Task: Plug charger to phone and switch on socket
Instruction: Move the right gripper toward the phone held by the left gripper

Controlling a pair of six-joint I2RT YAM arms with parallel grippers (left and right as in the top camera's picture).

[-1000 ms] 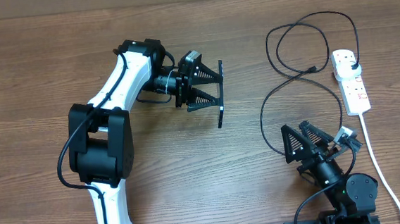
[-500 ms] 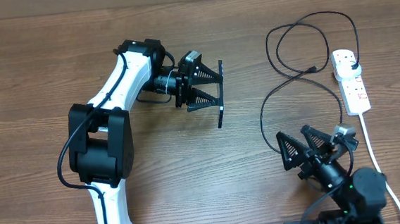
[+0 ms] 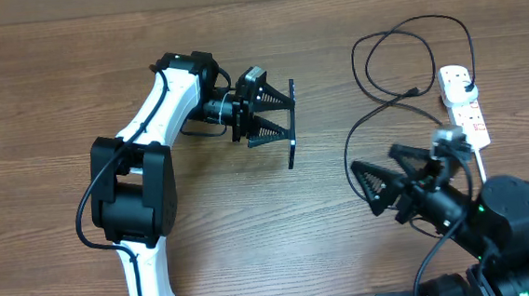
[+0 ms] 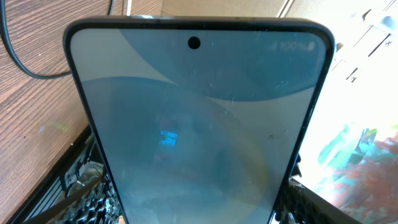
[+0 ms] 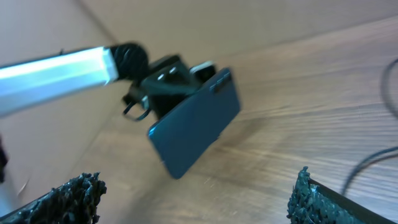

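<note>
left claw (image 3: 276, 117): clamped on the phone (image 3: 292, 153), fingers on its two long sides, above the middle of the counter (image 3: 253, 251)
phone, overhead: edge-on only, a thin dark bar; can't tell if its lower end touches the counter
phone, left wrist: only here the lit pale-blue screen shows, filling the view, with a punch-hole camera top centre and small battery text top right; the black ribbed fingers (image 4: 78, 190) sit at the bottom corners
phone, right wrist: only here it shows as a tilted blue slab, blurred, with the left arm's white link (image 5: 56, 65) behind it
right claw (image 3: 372, 156): jaws wide apart, nothing between them, over the front right part of the counter, facing the phone
socket (image 3: 468, 115): white strip with red marks, flat near the right edge toward the far right corner; white cord (image 3: 477, 158) leaves its near end
charger (image 3: 353, 60): white plug (image 3: 465, 80) sits in the socket's far end and the cable loops over the far right part of the counter; connector tip (image 3: 415, 92) lies free just left of the socket, well apart from the phone; a lower loop passes close by the right claw
counter: brown wood grain
room: pale strip along the far edge in overhead; tan board behind in right wrist; bright, washed-out background in left wrist
</note>
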